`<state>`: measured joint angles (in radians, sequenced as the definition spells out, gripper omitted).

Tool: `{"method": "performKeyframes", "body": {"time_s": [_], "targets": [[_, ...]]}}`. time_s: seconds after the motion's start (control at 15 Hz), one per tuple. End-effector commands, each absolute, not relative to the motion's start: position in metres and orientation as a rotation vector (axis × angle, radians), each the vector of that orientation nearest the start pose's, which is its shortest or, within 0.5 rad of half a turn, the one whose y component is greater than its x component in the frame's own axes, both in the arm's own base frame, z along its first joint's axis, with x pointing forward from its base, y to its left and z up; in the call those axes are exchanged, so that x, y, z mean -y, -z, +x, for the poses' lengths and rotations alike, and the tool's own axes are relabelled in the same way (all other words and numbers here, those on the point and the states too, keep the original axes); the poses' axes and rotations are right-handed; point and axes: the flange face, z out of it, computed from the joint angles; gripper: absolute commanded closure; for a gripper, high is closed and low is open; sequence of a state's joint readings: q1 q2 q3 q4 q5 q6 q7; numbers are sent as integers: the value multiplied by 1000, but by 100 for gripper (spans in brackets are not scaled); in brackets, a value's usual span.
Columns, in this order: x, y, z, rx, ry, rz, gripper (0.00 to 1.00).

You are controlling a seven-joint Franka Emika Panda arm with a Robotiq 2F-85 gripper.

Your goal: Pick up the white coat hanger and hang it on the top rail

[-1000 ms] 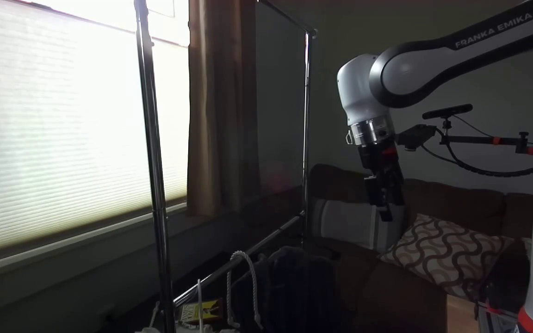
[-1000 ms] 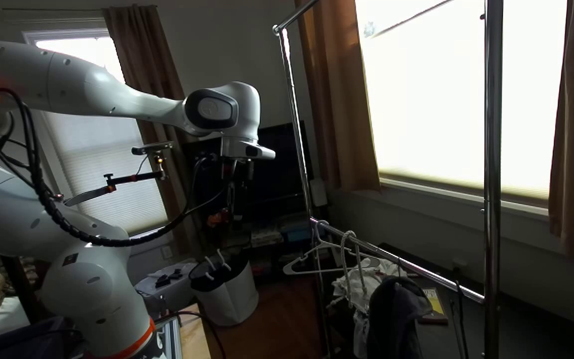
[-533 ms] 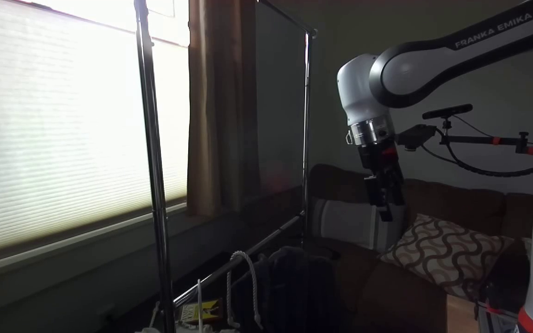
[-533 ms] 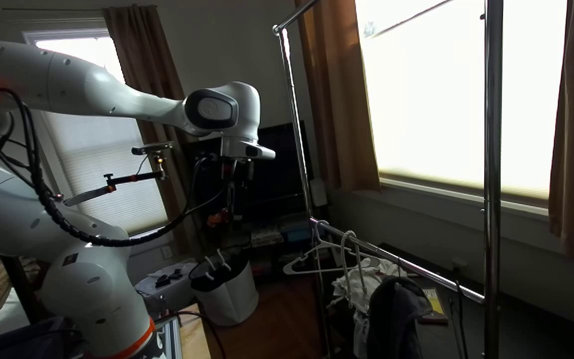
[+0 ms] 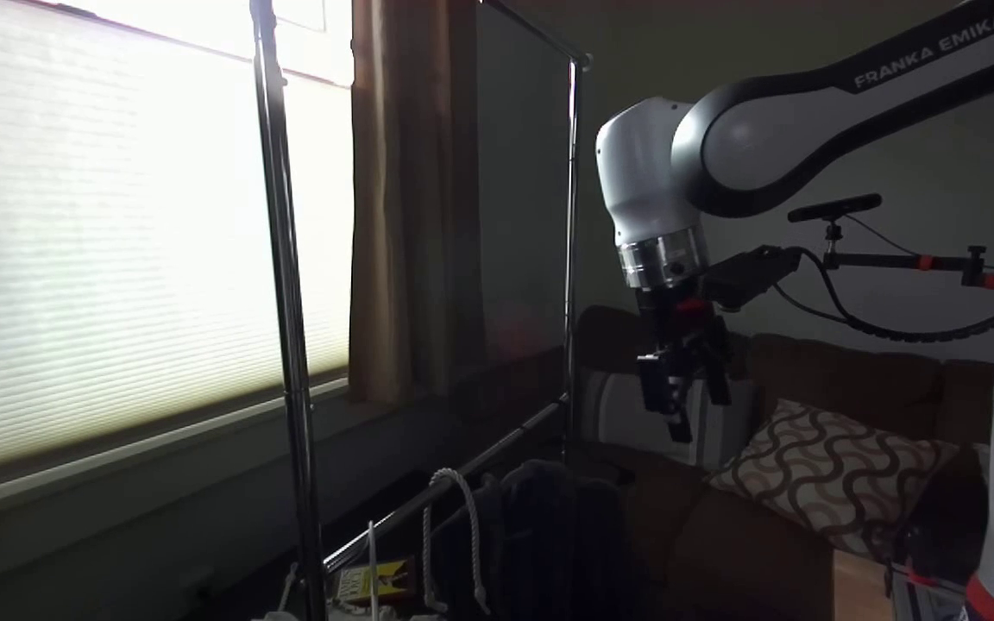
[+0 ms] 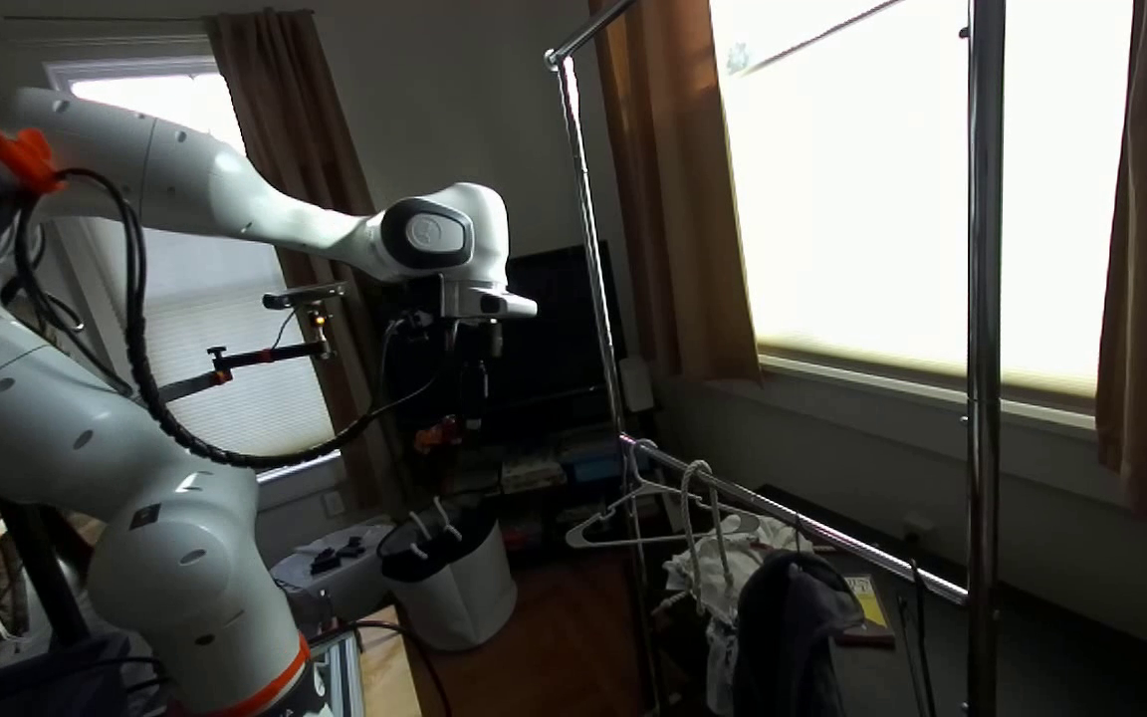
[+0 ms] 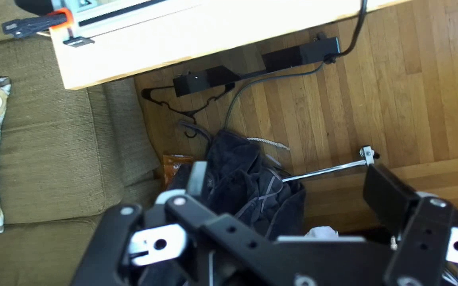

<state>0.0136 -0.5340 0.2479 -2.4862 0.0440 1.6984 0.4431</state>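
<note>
The white coat hanger [image 6: 588,544] hangs by its hook on the lower bar of the garment rack, near the far pole in an exterior view. I cannot pick it out in the wrist view. The top rail [image 6: 593,34] joins the tall poles high up; it also shows in an exterior view [image 5: 536,29]. My gripper [image 5: 698,420] points down, apart from the rack, below the top rail and above the lower bar. In the wrist view the gripper [image 7: 292,188] is open, its fingers wide apart with nothing between them.
The lower bar [image 6: 832,535] also carries a white rope handle [image 6: 690,518] and a dark garment [image 6: 788,627]. A chrome pole [image 6: 984,349] stands upright. A black hanger [image 7: 189,113] lies on the floor. A wooden table edge [image 7: 153,47] and sofa [image 7: 50,159] are near.
The arm has moved in the last half second. In an exterior view the gripper has shifted left and down, closer to the rack. The hanger has not moved.
</note>
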Motion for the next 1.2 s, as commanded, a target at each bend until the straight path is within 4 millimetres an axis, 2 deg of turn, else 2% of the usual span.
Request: {"method": "performKeyframes", "body": {"time_s": [0.0,0.13,0.2,0.27,0.47,0.6,0.67,0.73,0.8,1.0,1.13], "targets": [[-170,-413,367,-678,-326,-3249,0],[-198,-396,382,-777,-363,-3306,0],[-199,-396,386,-810,-372,-3325,0],[-192,-404,365,-718,-307,-3312,0],[-198,-393,385,-776,-352,-3312,0],[-197,-392,390,-784,-367,-3307,0],[-193,-378,403,-864,-444,-3283,0],[-192,-354,422,-971,-481,-3235,0],[-194,-338,434,-979,-519,-3178,0],[-225,-298,467,-945,-532,-2994,0],[-244,-279,489,-955,-455,-2896,0]]}}
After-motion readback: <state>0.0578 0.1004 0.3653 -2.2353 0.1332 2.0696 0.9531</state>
